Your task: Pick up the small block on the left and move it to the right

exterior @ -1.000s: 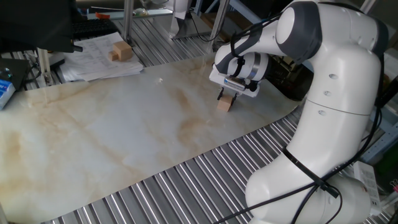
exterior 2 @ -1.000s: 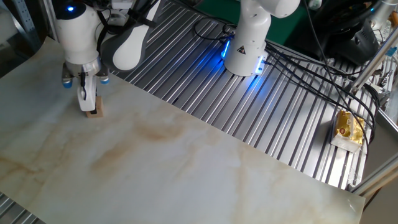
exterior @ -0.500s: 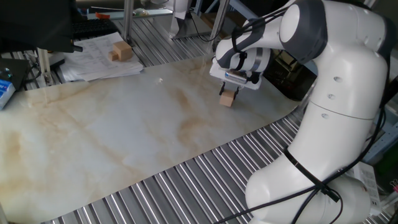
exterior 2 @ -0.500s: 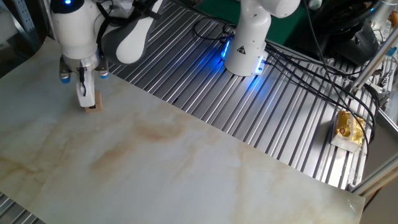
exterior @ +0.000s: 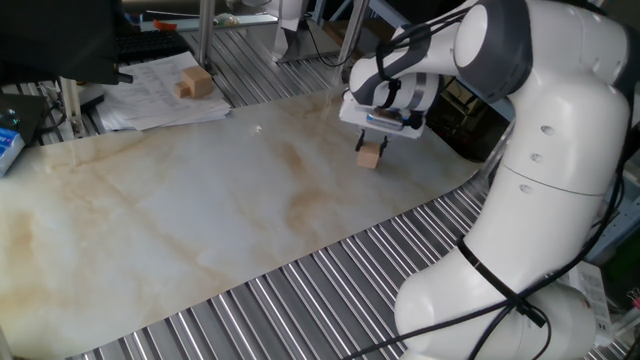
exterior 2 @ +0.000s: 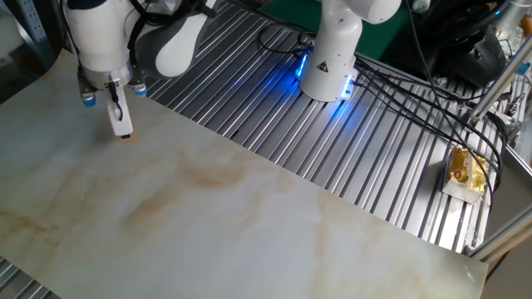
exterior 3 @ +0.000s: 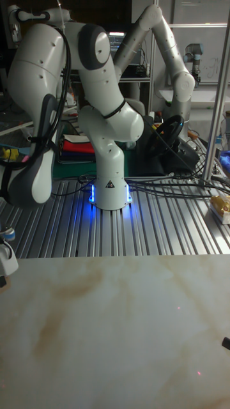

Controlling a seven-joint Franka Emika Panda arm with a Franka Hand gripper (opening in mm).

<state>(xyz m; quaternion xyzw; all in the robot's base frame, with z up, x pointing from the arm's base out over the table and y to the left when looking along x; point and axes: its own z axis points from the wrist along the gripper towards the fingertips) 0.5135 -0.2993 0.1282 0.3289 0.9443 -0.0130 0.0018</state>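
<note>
The small block (exterior: 371, 158), a light-tan wooden cube, hangs just above the marbled sheet (exterior: 200, 200) near its far right edge. My gripper (exterior: 371, 150) is shut on it from above. In the other fixed view the gripper (exterior 2: 124, 131) is at the sheet's top left, and a white finger (exterior 2: 122, 119) hides most of the block (exterior 2: 125, 137). The tall fixed view shows only a sliver of the hand (exterior 3: 5, 250) at the left edge, with a bit of the block in sight.
A larger tan block (exterior: 196, 83) lies on papers (exterior: 160, 100) beyond the sheet's far left. Ribbed metal tabletop (exterior: 300, 290) surrounds the sheet. My arm's base (exterior 2: 328, 71) glows blue. A yellow packet (exterior 2: 465, 170) sits at the right.
The gripper has risen with the small block. The block has come up off the sheet.
</note>
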